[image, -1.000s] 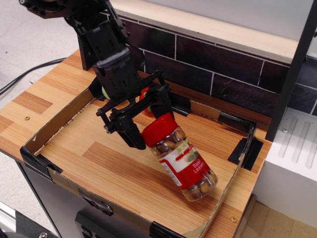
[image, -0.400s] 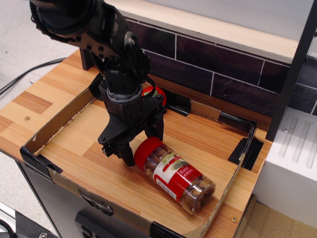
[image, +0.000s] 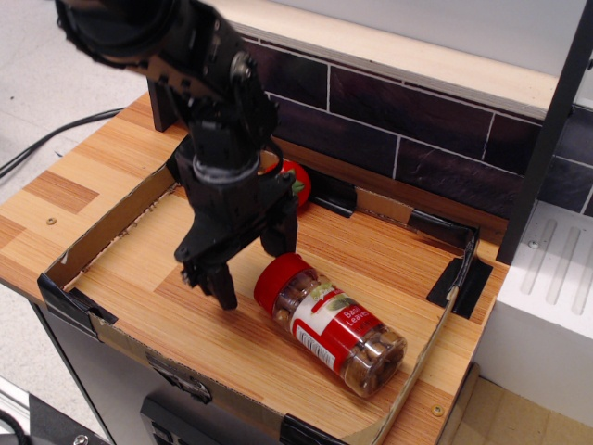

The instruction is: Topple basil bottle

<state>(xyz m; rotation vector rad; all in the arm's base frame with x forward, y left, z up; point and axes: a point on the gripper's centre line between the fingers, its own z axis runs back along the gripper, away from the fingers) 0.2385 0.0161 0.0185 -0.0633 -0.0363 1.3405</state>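
The basil bottle (image: pixel 332 323), a clear jar with a red lid, a red-white-green label and brownish contents, lies on its side on the wooden tray floor (image: pixel 148 278), lid toward the left, base toward the front right corner. My black gripper (image: pixel 248 267) hangs just left of the lid, fingers spread and empty, one finger (image: pixel 222 286) low at the front and the other (image: pixel 281 230) behind. It does not touch the bottle.
A small red toy tomato (image: pixel 293 178) sits behind the gripper near the dark brick back wall (image: pixel 389 130). Low cardboard walls (image: pixel 102 227) with black tape corners (image: pixel 460 278) ring the tray. A white block (image: pixel 547 306) stands at the right.
The bottle went from tilted in the gripper's fingers to lying flat on the tray. The gripper let go, sank slightly and moved left off the lid.
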